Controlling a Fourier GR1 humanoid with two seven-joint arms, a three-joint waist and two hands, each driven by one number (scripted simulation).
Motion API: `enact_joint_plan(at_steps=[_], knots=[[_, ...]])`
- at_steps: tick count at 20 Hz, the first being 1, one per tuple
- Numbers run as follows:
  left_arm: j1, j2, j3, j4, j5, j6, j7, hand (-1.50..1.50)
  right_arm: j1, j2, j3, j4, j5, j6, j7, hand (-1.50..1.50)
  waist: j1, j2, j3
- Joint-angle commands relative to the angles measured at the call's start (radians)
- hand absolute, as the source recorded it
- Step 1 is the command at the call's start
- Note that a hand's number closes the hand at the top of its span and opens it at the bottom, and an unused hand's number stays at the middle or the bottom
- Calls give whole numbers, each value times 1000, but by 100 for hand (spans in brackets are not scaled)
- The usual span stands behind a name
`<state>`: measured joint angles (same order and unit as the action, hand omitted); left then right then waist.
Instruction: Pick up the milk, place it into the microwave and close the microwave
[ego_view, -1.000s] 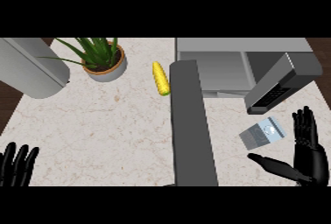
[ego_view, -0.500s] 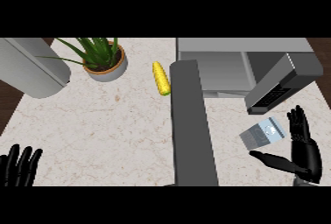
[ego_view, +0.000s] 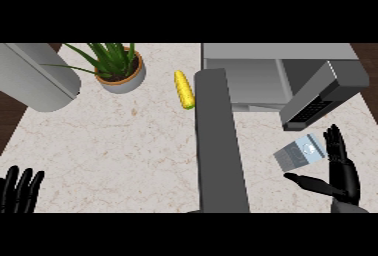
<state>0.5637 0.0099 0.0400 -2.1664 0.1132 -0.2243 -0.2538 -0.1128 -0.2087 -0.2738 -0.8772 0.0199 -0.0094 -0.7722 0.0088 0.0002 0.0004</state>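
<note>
The right robot hand, fingers spread and thumb out, sits just beside the milk lying on the surface below the open microwave; the left robot hand rests open.

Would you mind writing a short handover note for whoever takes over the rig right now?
Right hand: open, fingers straight, thumb out, just right of the milk carton, not gripping it.
Left hand: open, resting at the lower left edge.
Milk carton lies on the counter in front of the microwave, whose door stands open.
Done: nothing yet.
Left: grasp milk, place inside microwave, close door.
</note>
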Motion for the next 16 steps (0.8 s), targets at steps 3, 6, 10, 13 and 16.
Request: enact_joint_plan(at_steps=[3, 6, 10, 13, 16], knots=[[-13, -10, -31, 52, -37, 8, -34, -150, -127, -43, -27, 267, -1, 54, -111, -150, 3, 2, 1], [-58, 26, 57, 74, 31, -14, -15, -150, -121, -56, -18, 286, -14, 125, -114, -150, -1, 1, 0], [81, -9, -88, -12, -41, 28, -61, -150, -145, -64, -21, 402, -6, 156, -195, -150, 6, 1, 1], [-30, 17, 52, 25, 58, -20, 13, -150, -181, -13, -27, 449, -2, 64, -247, -150, 1, 1, 0], [-18, 3, 26, 4, 13, -17, 9, -150, -244, -53, -60, 528, -22, 94, -271, -150, 5, 2, 1]])
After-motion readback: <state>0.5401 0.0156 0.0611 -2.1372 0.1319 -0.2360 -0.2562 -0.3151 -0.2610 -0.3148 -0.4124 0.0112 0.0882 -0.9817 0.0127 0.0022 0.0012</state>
